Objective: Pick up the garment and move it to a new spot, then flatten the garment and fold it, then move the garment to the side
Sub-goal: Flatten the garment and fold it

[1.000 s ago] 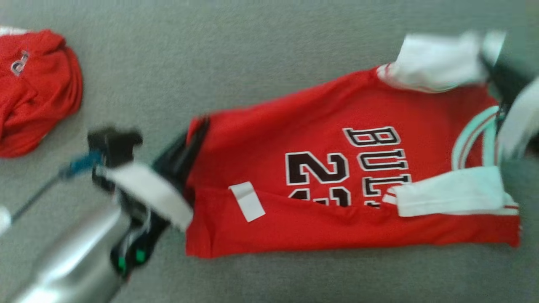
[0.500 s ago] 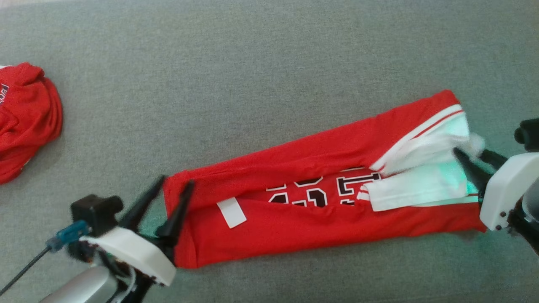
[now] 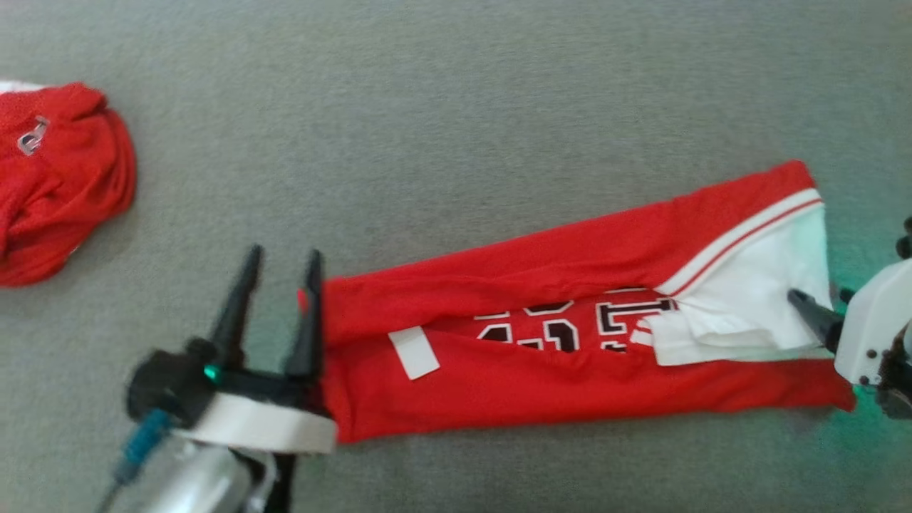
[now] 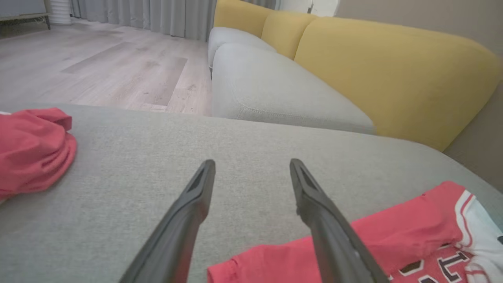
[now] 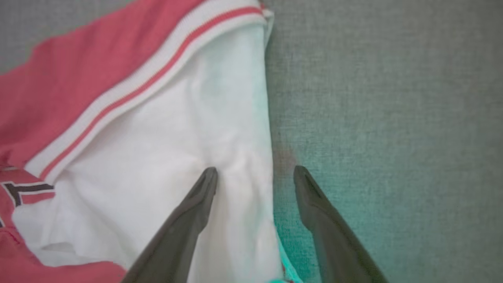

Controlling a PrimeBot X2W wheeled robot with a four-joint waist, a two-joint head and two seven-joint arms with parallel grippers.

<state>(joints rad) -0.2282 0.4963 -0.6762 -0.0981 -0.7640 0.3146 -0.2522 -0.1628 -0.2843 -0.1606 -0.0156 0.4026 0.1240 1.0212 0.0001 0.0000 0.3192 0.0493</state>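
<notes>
The garment (image 3: 570, 263) is a red jersey with white sleeves and black lettering, lying folded into a long narrow strip on the grey cushion (image 3: 456, 107). My left gripper (image 3: 283, 256) stands open at the strip's left end, its right finger touching or just clear of the hem; in the left wrist view the left gripper (image 4: 252, 163) holds nothing, with the jersey (image 4: 393, 236) at its lower right. My right gripper (image 3: 818, 296) is open at the sleeve end. In the right wrist view the right gripper (image 5: 255, 169) straddles the edge of the white sleeve (image 5: 165, 149).
A second red garment (image 3: 57, 185) lies bunched at the cushion's far left (image 4: 31, 149). Beyond the cushion are a grey seat with yellow backrests (image 4: 393, 78) and a wooden floor (image 4: 98, 67).
Both grippers have opened and let go of the jersey. It was spread wide with the lettering showing and now lies folded lengthwise in a narrow strip. The head camera has also shifted.
</notes>
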